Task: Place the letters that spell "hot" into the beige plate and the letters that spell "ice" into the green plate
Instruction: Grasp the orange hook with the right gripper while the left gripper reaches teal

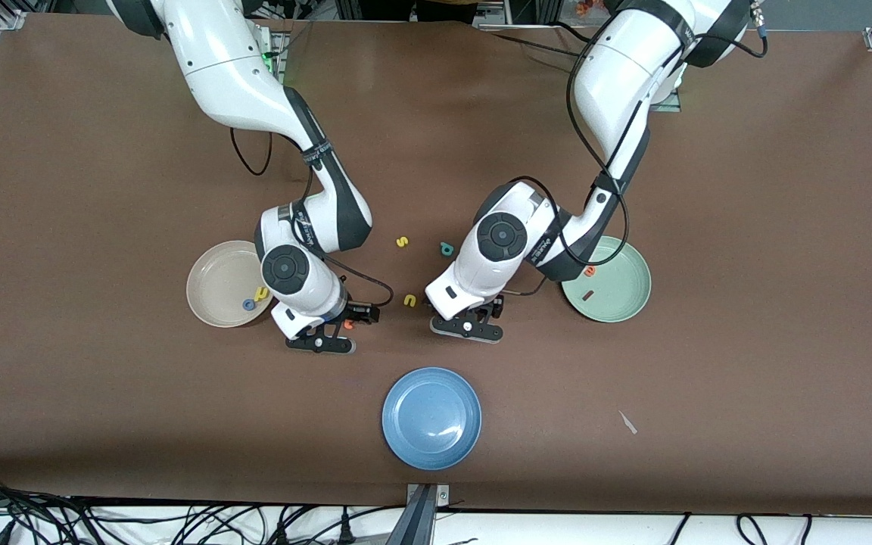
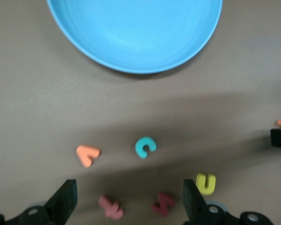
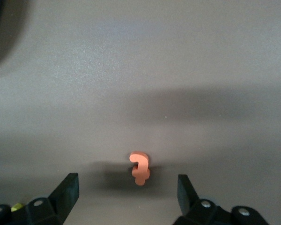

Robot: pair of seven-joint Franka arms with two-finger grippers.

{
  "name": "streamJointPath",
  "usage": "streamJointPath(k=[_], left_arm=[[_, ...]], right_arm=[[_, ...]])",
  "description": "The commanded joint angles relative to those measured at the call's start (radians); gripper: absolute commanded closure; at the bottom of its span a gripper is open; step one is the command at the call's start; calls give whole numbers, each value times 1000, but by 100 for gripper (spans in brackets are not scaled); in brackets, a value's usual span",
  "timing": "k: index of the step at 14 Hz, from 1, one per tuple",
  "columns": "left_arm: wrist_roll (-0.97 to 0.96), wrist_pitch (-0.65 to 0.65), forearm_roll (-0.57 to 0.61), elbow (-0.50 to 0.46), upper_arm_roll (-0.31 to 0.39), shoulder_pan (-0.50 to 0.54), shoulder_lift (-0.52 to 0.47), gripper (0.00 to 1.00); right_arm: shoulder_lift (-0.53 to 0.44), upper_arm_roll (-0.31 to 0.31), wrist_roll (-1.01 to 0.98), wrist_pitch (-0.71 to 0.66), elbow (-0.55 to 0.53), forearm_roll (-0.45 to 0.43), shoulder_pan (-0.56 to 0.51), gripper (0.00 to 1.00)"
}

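The beige plate [image 1: 213,280] holds a yellow h [image 1: 260,293] and a blue o [image 1: 248,305]. Just beside it the orange t [image 3: 140,168] [image 1: 348,324] lies on the table between the fingers of my open right gripper [image 3: 126,187] [image 1: 322,342], untouched. The green plate [image 1: 618,299] holds an orange e [image 1: 590,270] and a dark red i [image 1: 589,294]. My left gripper [image 2: 129,197] [image 1: 468,328] hangs open low over loose letters. The teal c [image 2: 145,146] lies just past its fingertips, toward the blue plate.
A blue plate [image 1: 431,417] sits nearest the front camera. Under the left gripper lie a pinkish letter [image 2: 111,206] and a dark red letter [image 2: 163,204]; an orange letter [image 2: 87,155] and a yellow u [image 1: 409,300] are close by. A yellow s [image 1: 402,242] and teal letter [image 1: 446,247] lie farther back.
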Motion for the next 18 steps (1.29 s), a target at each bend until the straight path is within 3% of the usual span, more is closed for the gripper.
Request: streamJointPath(k=[1,5,6,10,12,15,18], left_arm=[[-2,62,9,46,11,-18,54,4],[4,120,12,43,12,-27,80,17],[3,127,19,34,17,-36,81,25],[3,163,93,32,26,-41,113,29],[3,170,113,34,24,-43,119,32],[4,170,115,38,26,-50,119,43],[6,194,116,38,38,-53,131,45]], right_arm=[[45,4,8,-17,66,20,-13,9],[58,4,5,-14,75,21,-18,17],[61,4,5,-14,75,21,-18,21],[64,4,1,-16,74,21,-19,43],[64,4,1,-17,72,23,-19,50],[64,4,-1,-17,71,26,-24,59],[62,4,-1,-19,69,26,-24,68]])
